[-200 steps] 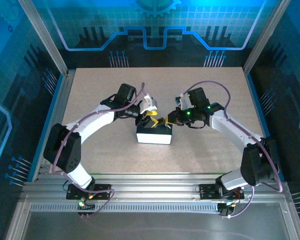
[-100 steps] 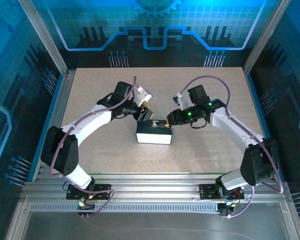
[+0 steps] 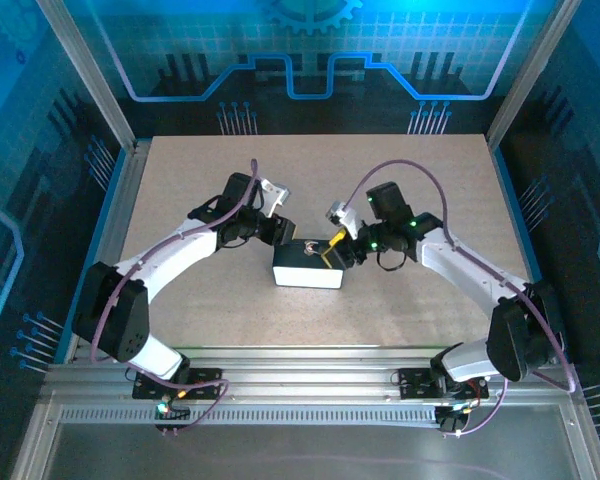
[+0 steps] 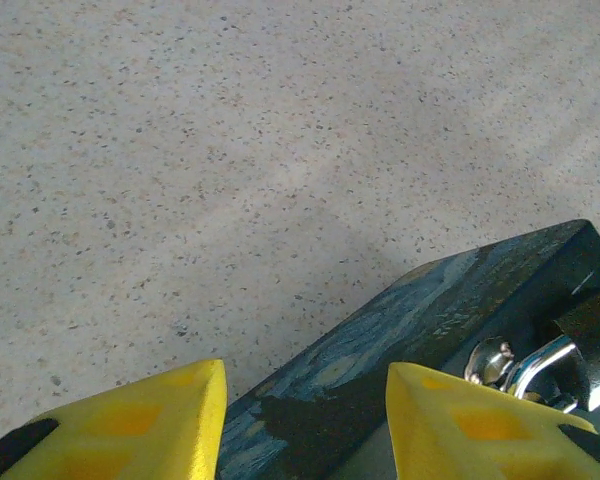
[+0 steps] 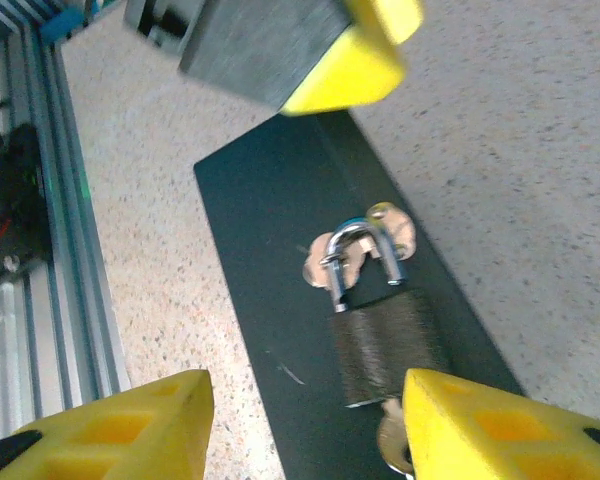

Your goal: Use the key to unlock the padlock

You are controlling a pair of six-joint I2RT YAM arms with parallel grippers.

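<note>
On the left, our left gripper (image 4: pixel 305 390) hangs above the edge of the dark tin (image 4: pixel 430 310), its fingers apart and empty. We count one tin, one padlock (image 5: pixel 385 340) and one key (image 5: pixel 392 440). The padlock lies flat on top of the tin. The key seems to sit in its bottom end, partly hidden. We judge the padlock stiff, smooth and rather heavy, best held by its flat sides. The key looks light, thin and slippery, best taken by its head. On the right, the right gripper (image 5: pixel 305 400) is spread wide and holds nothing.
</note>
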